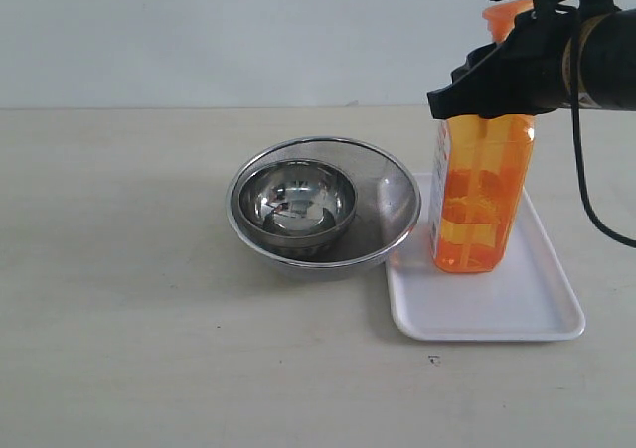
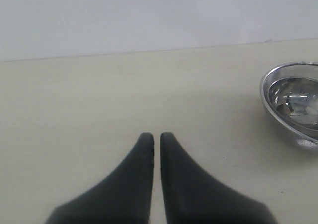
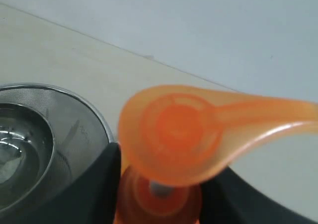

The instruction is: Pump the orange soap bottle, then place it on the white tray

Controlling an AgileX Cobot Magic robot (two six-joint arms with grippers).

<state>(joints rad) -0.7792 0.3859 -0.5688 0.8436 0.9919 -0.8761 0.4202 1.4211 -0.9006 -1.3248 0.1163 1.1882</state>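
The orange soap bottle (image 1: 482, 205) stands upright on the left part of the white tray (image 1: 497, 319), its base down at the tray's floor. My right gripper (image 1: 487, 95) comes in from the right and is shut on the bottle's shoulder, just under the pump. In the right wrist view the orange pump head (image 3: 174, 129) fills the middle, with the black fingers (image 3: 94, 184) on either side of the neck and my right gripper (image 3: 159, 194) closed around it. My left gripper (image 2: 156, 137) is shut on nothing, over bare table.
Nested steel bowls (image 1: 323, 205) sit right against the tray's left edge, close to the bottle; they also show as steel bowls (image 2: 293, 100) and steel bowls (image 3: 30, 149) in the wrist views. A cable (image 1: 586, 190) hangs from the right arm.
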